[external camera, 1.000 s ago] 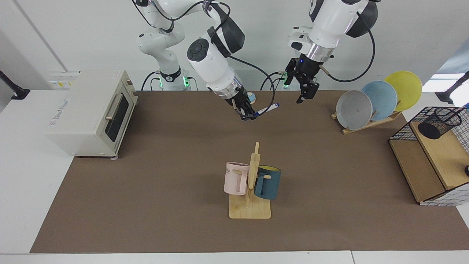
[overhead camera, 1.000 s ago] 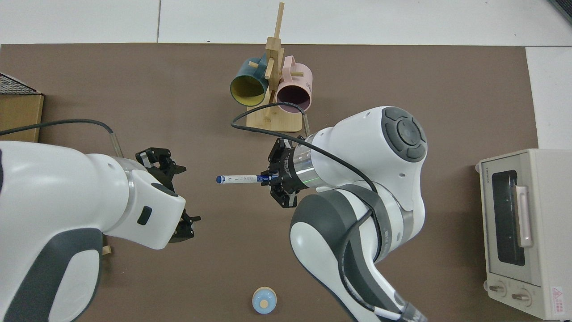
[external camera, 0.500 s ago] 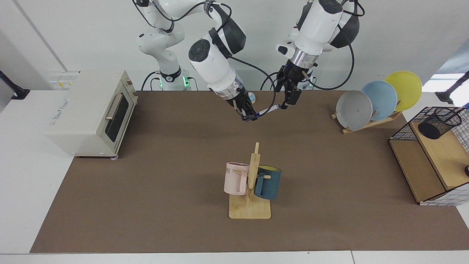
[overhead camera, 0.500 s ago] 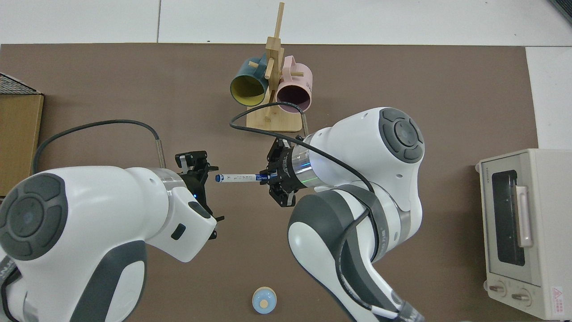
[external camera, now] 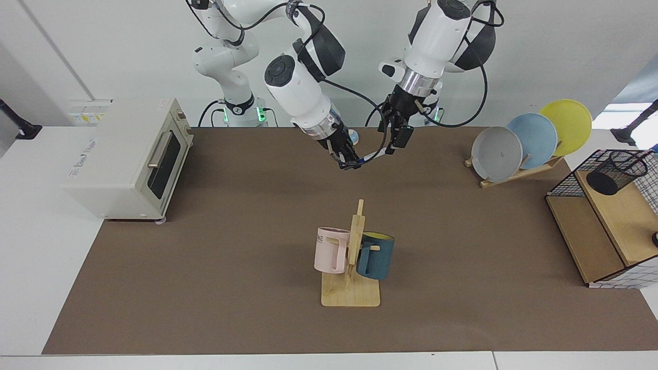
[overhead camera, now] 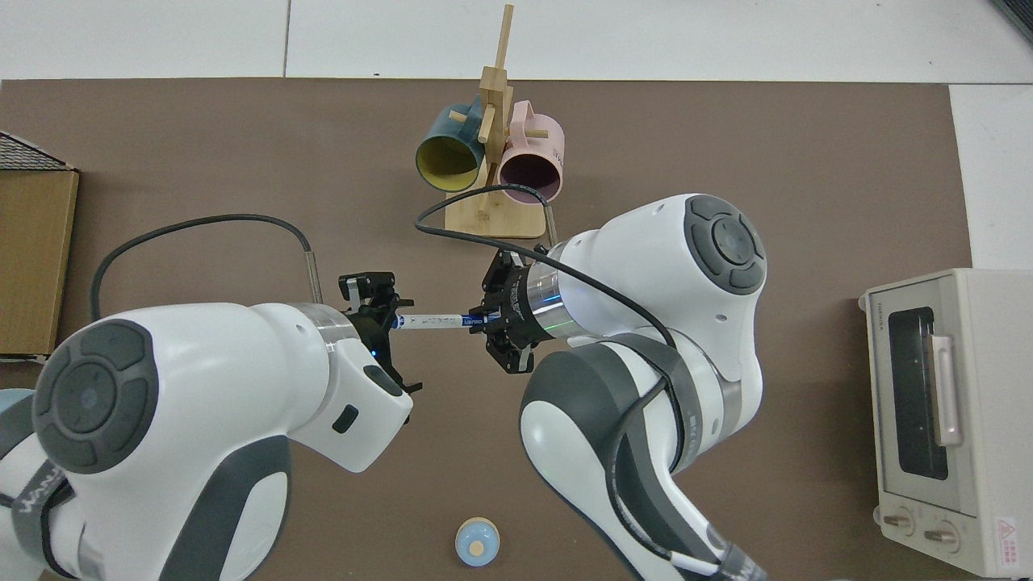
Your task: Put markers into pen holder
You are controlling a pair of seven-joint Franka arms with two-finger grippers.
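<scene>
At the far left of the facing view a cream toaster oven (external camera: 128, 159) sits on the white surface at the edge of the brown tabletop (external camera: 231, 267), door shut. Next along, the right arm reaches down from its base toward the middle of the back of the tabletop, and the right gripper (external camera: 348, 160) is closed on the label end of the marker (external camera: 371, 155), holding it up in the air. From above, the marker (overhead camera: 432, 322) lies level, running from the right gripper (overhead camera: 484, 321) straight across to the other arm. A small pale blue round object (external camera: 352, 136) sits on the tabletop just behind that gripper.

At the marker's capped end is the left gripper (external camera: 397, 143), hanging down from an arm that comes in from the base on the other side. In the top view the left gripper (overhead camera: 391, 320) has its fingers on either side of the blue cap; whether they have pinched onto it or are only standing around it, I cannot tell.

Nearer the front, at the middle, a wooden mug stand (external camera: 351, 288) carries a pink mug (external camera: 330, 250) and a dark blue mug (external camera: 376, 256).

Further right, a wooden plate rack (external camera: 519, 172) holds grey, blue and yellow plates on edge. At the far right edge stands a black wire rack with wooden shelves (external camera: 606, 226), and the pen holder (external camera: 616, 172) rests tilted on its upper shelf, well apart from both grippers and the marker.
</scene>
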